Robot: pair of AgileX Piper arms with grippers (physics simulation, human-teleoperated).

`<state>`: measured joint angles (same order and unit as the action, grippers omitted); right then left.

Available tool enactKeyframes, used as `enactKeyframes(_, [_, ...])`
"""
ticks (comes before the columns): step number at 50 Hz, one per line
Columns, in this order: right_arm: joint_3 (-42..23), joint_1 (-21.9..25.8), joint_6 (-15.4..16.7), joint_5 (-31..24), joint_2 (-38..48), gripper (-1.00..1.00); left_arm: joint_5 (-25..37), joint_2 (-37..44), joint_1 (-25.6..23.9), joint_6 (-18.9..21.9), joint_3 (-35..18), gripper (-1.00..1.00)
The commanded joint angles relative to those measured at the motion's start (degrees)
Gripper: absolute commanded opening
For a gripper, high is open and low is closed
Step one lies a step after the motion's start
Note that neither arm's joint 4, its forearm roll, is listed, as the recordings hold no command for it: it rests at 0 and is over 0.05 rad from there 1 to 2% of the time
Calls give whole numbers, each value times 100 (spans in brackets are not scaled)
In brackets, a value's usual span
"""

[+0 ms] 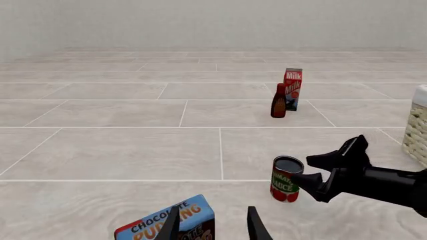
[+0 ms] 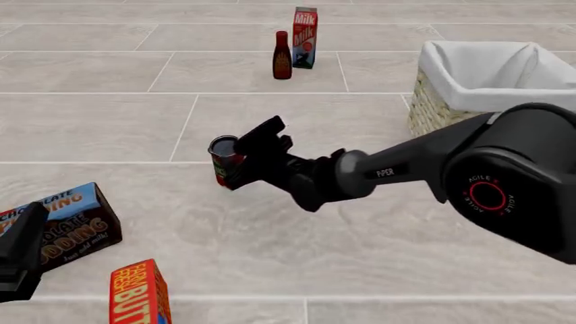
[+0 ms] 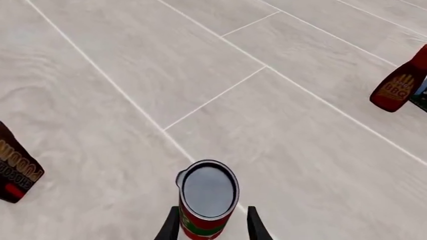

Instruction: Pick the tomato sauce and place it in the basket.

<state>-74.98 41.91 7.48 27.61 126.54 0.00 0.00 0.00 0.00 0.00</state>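
**Right end effector at the tomato sauce can**

While the tomato sauce [image 2: 222, 159] stands upright on the tiled floor near the middle, the right end effector [image 2: 250, 156] reaches it from the right, with one finger on each side of the can. In the right wrist view the fingers [image 3: 171, 225] sit close against the red label, but I cannot tell if they already press on it. The basket [image 2: 432, 101] stands to the far right, well apart from the can. The left end effector [image 1: 212, 225] is released and holds nothing; it hangs at the near left, just beside the chocolate pudding box [image 2: 67, 223]. A butter box [image 2: 139, 293] lies nearer. Far behind, a dark bottle [image 2: 282, 56] stands just beside a milk carton [image 2: 305, 27].
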Motion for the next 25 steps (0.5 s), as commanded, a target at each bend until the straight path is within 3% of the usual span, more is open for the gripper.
enactKeyframes(1, [-283,52,25,-109,276,100,0,0,0,0,0,100])
enactKeyframes(25, [-926,-18,-45,-299,833,100,0,0,0,0,0,100])
